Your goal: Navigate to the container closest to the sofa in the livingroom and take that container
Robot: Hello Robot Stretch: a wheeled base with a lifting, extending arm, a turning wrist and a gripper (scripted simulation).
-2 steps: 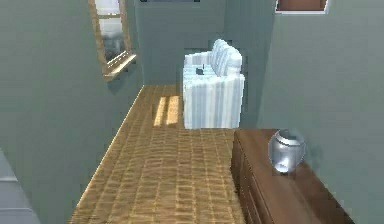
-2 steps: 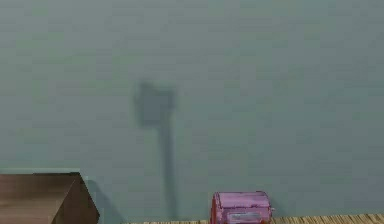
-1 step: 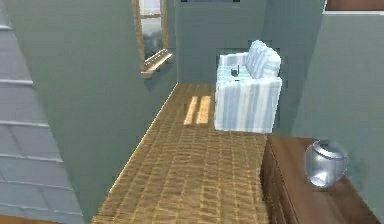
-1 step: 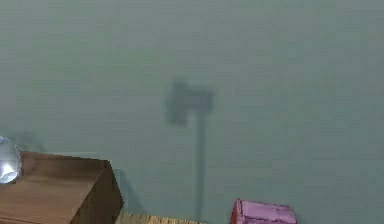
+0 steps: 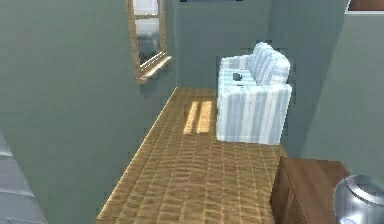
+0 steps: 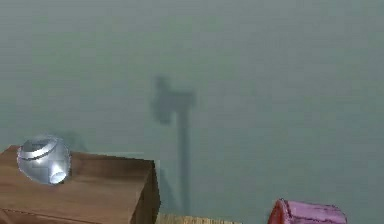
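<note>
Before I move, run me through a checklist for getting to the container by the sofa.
1. Sofa in sight ahead: ok.
2. Floor up to the sofa free of obstacles: ok.
3. Dark thing on the sofa seat is a container: cannot tell.
4. Silver vessel rests on the table: ok.
5. Silver vessel is the container closest to the sofa: cannot tell.
6. Pink thing at the arm side view's lower right is a container: cannot tell.

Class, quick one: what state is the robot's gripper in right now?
Gripper: its state cannot be told from these pictures.
</note>
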